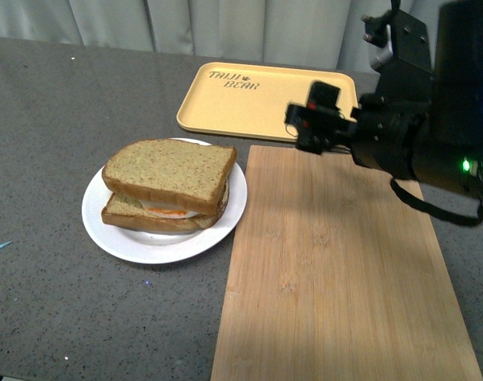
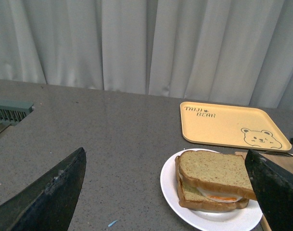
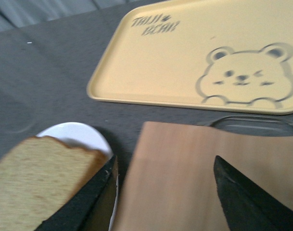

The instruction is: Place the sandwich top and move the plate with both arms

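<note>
The sandwich top (image 1: 171, 171), a tan speckled bread slice, lies on the stacked sandwich on the round white plate (image 1: 114, 234). An egg filling shows between the slices. My right gripper (image 1: 314, 119) hovers open above the far end of the wooden board (image 1: 336, 270), to the right of the plate, holding nothing. In the right wrist view the open right gripper (image 3: 163, 197) spans the board's (image 3: 184, 163) edge, with the sandwich top (image 3: 35, 178) and plate (image 3: 74, 134) beside it. The left gripper (image 2: 168, 192) is open and empty, back from the plate (image 2: 209, 219) and sandwich top (image 2: 214, 169).
A yellow bear-print tray (image 1: 257, 99) lies at the back of the grey table, behind the wooden board. White curtains hang behind the table. A grey slotted fixture (image 2: 9, 113) sits at the table's far left edge in the left wrist view.
</note>
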